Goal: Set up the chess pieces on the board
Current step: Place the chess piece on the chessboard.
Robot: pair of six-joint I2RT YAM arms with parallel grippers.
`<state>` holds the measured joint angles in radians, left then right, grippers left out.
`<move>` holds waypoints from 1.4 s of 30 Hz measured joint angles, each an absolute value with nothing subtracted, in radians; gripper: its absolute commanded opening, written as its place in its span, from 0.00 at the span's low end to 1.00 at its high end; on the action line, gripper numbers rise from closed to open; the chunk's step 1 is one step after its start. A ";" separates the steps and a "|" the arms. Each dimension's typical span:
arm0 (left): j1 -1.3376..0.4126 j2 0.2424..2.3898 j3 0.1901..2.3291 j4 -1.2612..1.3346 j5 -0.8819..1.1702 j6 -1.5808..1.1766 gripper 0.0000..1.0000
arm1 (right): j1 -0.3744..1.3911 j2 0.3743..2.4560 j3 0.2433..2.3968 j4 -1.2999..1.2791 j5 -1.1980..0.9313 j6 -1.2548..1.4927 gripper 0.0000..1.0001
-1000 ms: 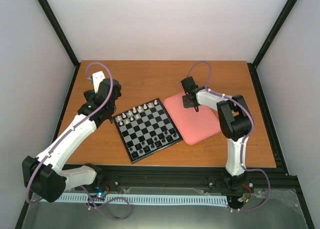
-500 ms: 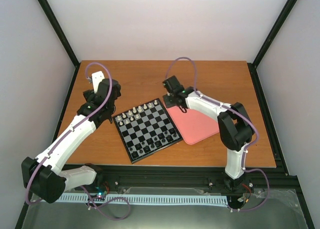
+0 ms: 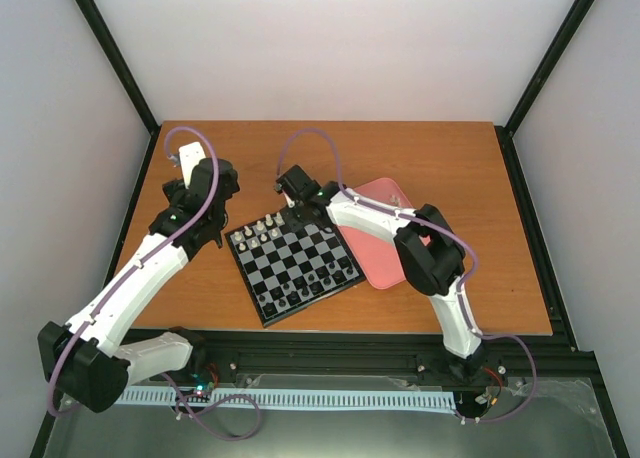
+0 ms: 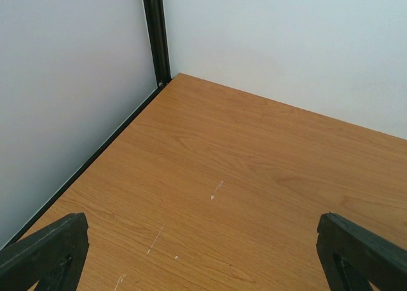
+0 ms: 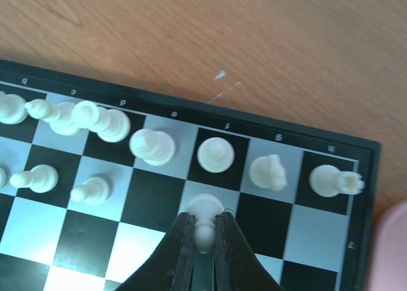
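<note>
Chess pieces, white, in rows along far edge of board. Right gripper nearly closed, pinching white pawn over second-row square; whether pawn touches board, cannot tell. Pinch seen in right wrist view only. Top view alone shows right arm reaching over board's far edge, pink tray beside board, dark pieces on near rows. Left gripper: fingers wide apart, holding nothing, over bare table; fingers cut off at picture edge.

Back-rank chess pieces stand close ahead of right pincer and its pawn; bare bench open past far edge of board.
</note>
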<state>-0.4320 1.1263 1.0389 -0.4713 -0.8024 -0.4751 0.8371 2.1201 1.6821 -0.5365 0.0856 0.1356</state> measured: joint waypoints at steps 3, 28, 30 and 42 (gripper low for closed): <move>-0.432 1.126 1.039 -0.471 -0.802 -0.475 1.00 | 0.851 2.140 1.702 -0.553 0.072 0.131 0.06; -0.432 1.128 1.039 -0.471 -0.803 -0.475 1.00 | 0.887 2.246 1.793 -0.614 0.033 0.105 0.07; -0.432 1.128 1.039 -0.471 -0.803 -0.475 1.00 | 0.887 2.246 1.793 -0.614 0.033 0.104 0.08; -0.432 1.128 1.039 -0.471 -0.804 -0.475 1.00 | 0.887 2.268 1.805 -0.615 0.033 0.099 0.08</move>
<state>-0.4320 1.1278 1.0389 -0.4713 -0.8040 -0.4751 0.8867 2.2677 1.8050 -0.6147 0.0330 0.0986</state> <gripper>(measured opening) 0.998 0.083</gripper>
